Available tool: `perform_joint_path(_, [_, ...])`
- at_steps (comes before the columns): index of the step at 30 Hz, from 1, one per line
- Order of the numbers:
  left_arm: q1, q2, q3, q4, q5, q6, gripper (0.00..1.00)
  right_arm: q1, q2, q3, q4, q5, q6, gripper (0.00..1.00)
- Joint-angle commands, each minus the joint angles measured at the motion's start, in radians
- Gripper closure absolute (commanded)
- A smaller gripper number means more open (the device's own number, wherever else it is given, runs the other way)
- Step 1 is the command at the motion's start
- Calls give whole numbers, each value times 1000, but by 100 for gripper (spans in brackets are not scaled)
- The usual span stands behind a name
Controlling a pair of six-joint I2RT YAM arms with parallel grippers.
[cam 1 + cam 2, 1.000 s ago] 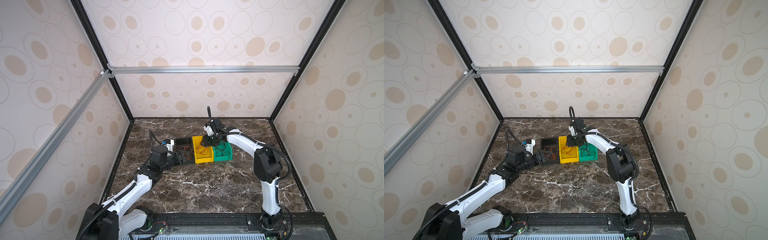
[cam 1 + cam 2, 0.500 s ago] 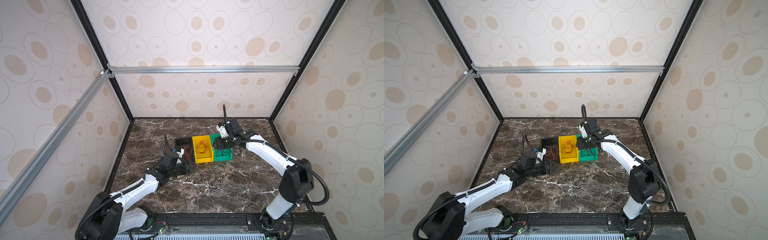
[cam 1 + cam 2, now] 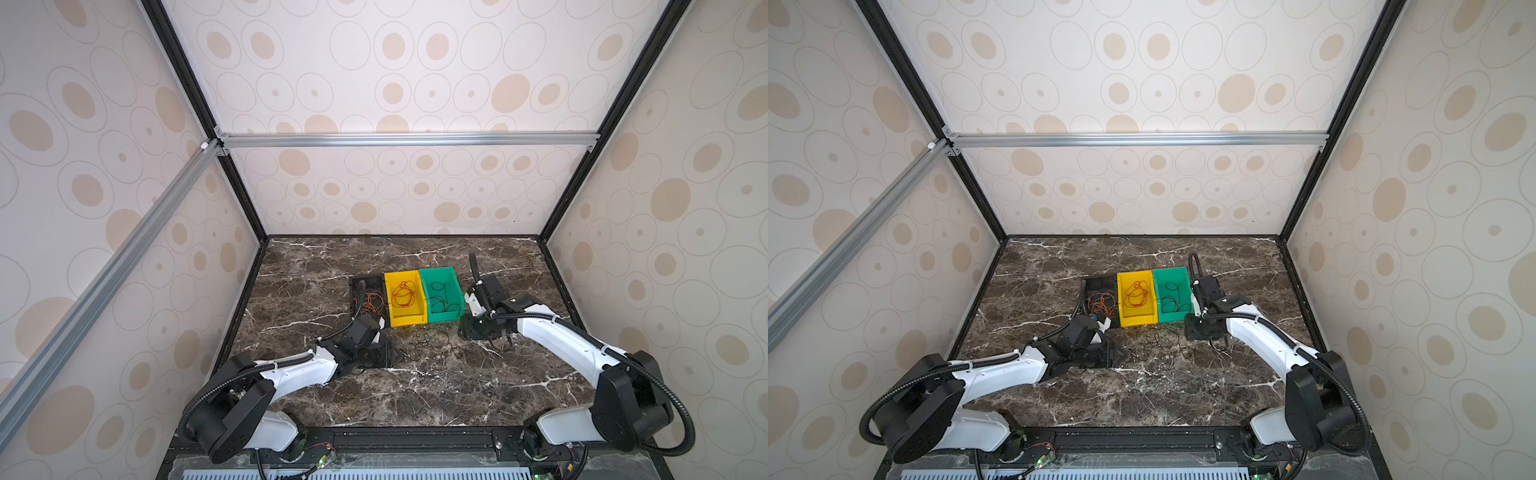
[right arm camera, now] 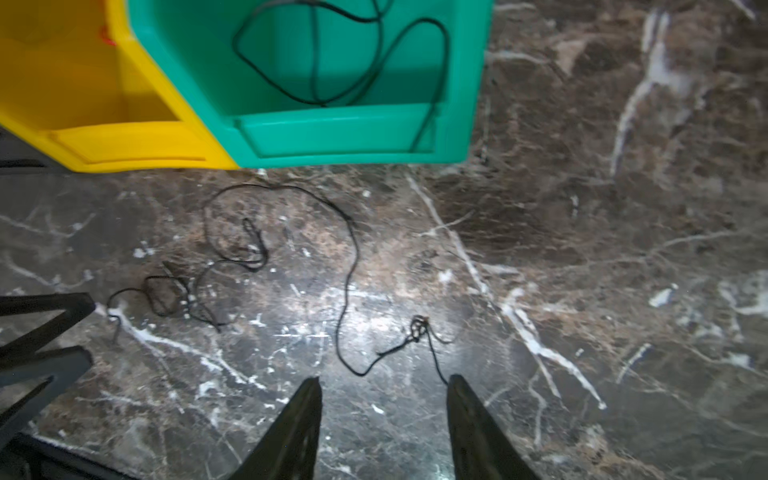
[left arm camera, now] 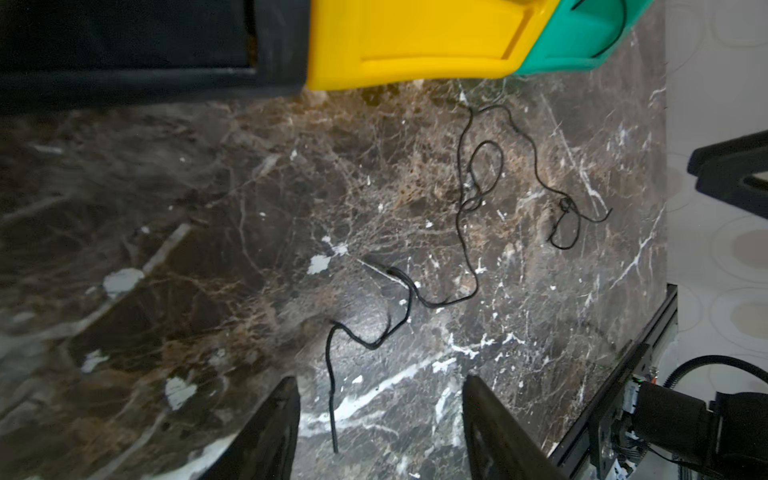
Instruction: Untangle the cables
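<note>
Pulled back off black bin (image 3: 368,277) and green bin (image 3: 440,271), now flanking last loose black cable (image 5: 330,395) on table (image 3: 457,395), 6 o'clock of green bin. Left gripper (image 5: 380,382), right gripper (image 4: 382,382) half-open, empty. Already binned: orange strand (image 3: 1100,303), red strand (image 3: 1136,293), black strand (image 3: 1173,297).

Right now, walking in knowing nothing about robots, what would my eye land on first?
The yellow bin and green bin, side by side mid-table, stand out against the dark marble table. A red cable coils in the yellow one, a black cable in the green. In front of them a loose black cable sprawls on the marble between the open left hand and open right hand.
</note>
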Motion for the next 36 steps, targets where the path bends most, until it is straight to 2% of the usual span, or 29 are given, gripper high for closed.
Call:
perform_joint_path(1, [-16,31,-8,10,-21,16,42,-44,-9,-32,-34,39,30,52])
perform_joint_path(9, [-27,77,-6,25,-30,16,64,-59,51,-85,0,24,48,53])
perform_joint_path(13, [-27,92,-8,43,-21,11,81,-59,95,-112,37,-22,77,58])
perform_joint_path(20, [-26,64,-11,50,-41,7,96,-59,119,-159,108,-70,117,64])
perform_joint_path(21, [-26,59,-12,51,-43,6,97,-58,123,-165,117,-67,121,67])
perform_joint_path(25, [-27,35,-19,45,-58,1,100,-58,121,-174,135,-63,134,91])
perform_joint_path(28, [-26,-4,-30,36,-90,-14,100,-58,91,-171,118,-23,134,100])
perform_joint_path(36, [-15,-152,-10,-63,-201,-37,100,-93,-40,-130,18,164,122,100])
